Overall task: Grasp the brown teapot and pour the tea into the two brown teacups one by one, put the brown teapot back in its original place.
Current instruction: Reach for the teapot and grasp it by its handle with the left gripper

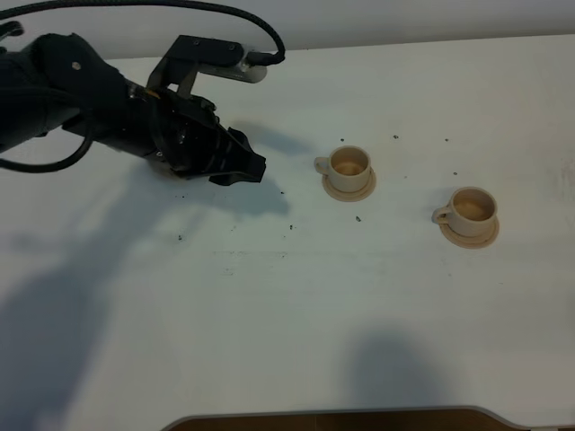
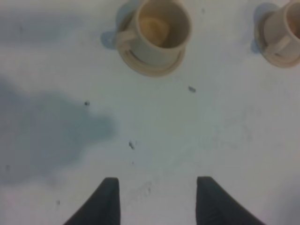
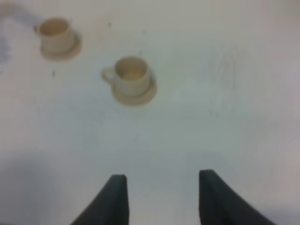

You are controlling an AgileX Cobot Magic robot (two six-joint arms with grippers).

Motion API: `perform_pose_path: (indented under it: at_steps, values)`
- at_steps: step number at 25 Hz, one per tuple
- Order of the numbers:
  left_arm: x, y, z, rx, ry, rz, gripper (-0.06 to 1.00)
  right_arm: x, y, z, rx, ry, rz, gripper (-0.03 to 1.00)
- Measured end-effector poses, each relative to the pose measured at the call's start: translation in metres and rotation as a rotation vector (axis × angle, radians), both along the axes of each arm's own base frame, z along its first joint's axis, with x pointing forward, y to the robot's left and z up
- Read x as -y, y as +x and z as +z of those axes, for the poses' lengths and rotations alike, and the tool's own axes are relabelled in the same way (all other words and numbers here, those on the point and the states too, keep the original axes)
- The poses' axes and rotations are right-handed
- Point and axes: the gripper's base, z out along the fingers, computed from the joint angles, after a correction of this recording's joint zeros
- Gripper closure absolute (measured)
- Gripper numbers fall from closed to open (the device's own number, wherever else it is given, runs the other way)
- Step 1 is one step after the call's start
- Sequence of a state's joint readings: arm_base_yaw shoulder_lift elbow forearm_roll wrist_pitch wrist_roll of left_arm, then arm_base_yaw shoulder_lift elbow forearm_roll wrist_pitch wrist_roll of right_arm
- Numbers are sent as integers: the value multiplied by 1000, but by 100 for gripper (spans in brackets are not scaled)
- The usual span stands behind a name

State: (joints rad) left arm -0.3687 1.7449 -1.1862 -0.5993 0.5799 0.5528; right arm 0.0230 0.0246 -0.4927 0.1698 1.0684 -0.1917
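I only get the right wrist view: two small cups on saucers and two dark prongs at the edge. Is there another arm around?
Observer: Yes. In the high view a black left arm reaches in from the far left, its left gripper pointing toward the left teacup.
Operator: Is it holding anything?
Observer: No. Its own wrist view shows open jaws with only bare table between them.
Operator: So where's the teapot?
Observer: At the back left, mostly hidden behind the left arm in the high view.
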Motion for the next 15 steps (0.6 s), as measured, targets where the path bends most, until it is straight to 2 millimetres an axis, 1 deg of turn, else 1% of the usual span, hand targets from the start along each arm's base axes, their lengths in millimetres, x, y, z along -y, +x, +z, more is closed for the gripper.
perform_pose_path:
  at_steps: [4,6,9,11,15]
  values:
    - [5,14,2,23,3,-14,56,0,-4,0,28,2,-2,59]
    - [6,18,3,31,19,-40,56,0,-5,0,30,5,-3,59]
    - [7,23,9,47,53,-83,56,0,-5,0,30,5,-3,59]
    - [7,26,19,64,86,-121,56,0,-5,0,30,5,-3,59]
    - [4,25,41,28,177,-229,56,0,-5,0,30,5,-3,59]
